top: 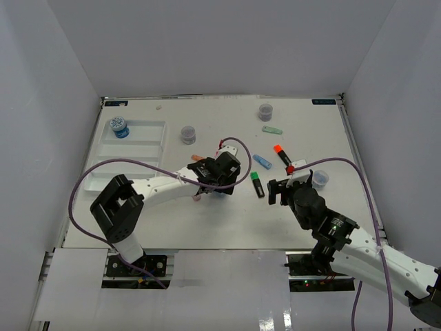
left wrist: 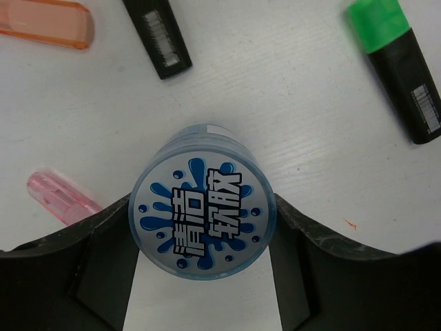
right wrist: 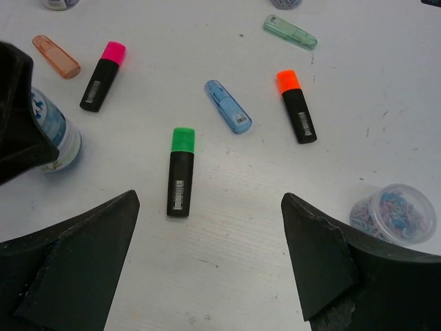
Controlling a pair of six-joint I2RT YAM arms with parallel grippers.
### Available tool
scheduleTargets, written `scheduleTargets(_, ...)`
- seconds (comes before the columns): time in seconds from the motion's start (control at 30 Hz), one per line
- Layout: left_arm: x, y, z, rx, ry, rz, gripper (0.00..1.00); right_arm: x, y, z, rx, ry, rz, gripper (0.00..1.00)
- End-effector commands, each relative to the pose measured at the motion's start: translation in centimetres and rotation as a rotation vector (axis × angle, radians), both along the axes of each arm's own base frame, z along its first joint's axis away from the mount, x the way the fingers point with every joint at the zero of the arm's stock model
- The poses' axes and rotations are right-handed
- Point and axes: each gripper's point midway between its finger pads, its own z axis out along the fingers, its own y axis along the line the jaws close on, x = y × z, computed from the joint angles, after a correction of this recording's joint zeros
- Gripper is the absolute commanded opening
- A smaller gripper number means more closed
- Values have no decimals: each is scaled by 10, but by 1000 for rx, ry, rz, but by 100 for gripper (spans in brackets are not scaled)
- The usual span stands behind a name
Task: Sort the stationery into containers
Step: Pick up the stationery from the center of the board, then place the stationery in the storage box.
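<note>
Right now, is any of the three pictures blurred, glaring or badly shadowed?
Top external view: soft even light, faint shadows. Left wrist view: the round blue plastic jar with printed lid is sharp, its print clear; the black fingers beside it are dark. Right wrist view: the black highlighter with green cap is sharp, barcode visible; that camera's fingers show little detail.

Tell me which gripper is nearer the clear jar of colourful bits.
Right. The right gripper is open just beside the clear jar; the left gripper, holding a blue jar, is much farther off.
</note>
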Motion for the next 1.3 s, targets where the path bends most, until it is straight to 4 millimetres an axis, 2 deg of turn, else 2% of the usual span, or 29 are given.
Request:
scheduleTargets(0.0,43,24,73,-81,-163,122,44,2,1,5,18,-11,-4,90)
scheduleTargets(0.03,53,36,79,-86,-174,153,45,1,2,4,17,-9,4,90)
scheduleTargets(0.07,74,65,92,-104,-197,230,45,1,4,5,16,-7,10,90)
scheduleTargets(0.13,95,96,102,-113,-219,294,45,1,7,4,16,-1,26,90)
scheduleTargets(0.17,115,127,111,-118,-237,373,45,0,9,2,11,4,35,90)
scheduleTargets(0.23,136,155,119,-131,-252,433,47,0,10,1,7,7,42,90)
scheduleTargets(0.27,150,184,122,-130,-261,503,47,0,11,0,8,8,46,90)
scheduleTargets(0.3,164,192,130,-145,-275,521,47,0,12,-1,8,11,52,90)
scheduleTargets(0.33,177,215,133,-149,-291,568,48,-1,13,-1,11,10,57,90)
scheduleTargets(0.43,210,243,139,-143,-316,629,49,-2,14,-3,13,10,69,90)
scheduleTargets(0.47,218,261,138,-138,-319,665,49,-2,14,-2,13,9,71,90)
scheduleTargets(0.53,238,273,128,-137,-309,689,49,-2,14,-4,12,9,73,90)
scheduleTargets(0.57,244,287,124,-130,-305,714,50,-2,14,-4,12,9,71,90)
scheduleTargets(0.67,265,309,104,-120,-281,755,50,-2,14,-5,9,9,72,90)
scheduleTargets(0.77,281,322,89,-132,-259,770,50,-2,15,-9,0,16,73,90)
scheduleTargets(0.8,284,319,86,-139,-252,762,52,-2,15,-9,-1,15,72,90)
scheduleTargets(0.87,291,341,77,-122,-247,793,54,-1,15,-12,-7,20,72,90)
scheduleTargets(0.97,300,343,66,-101,-233,780,60,-1,16,-13,-12,24,75,90)
scheduleTargets(1.07,299,343,65,-100,-224,780,78,-1,16,-13,-15,25,76,90)
scheduleTargets(1.1,298,340,71,-123,-228,777,88,-1,17,-13,-16,26,79,90)
scheduleTargets(1.2,290,335,83,-151,-235,766,98,-1,18,-14,-19,27,84,90)
scheduleTargets(1.27,285,332,90,-165,-239,756,98,-1,18,-12,-18,26,89,90)
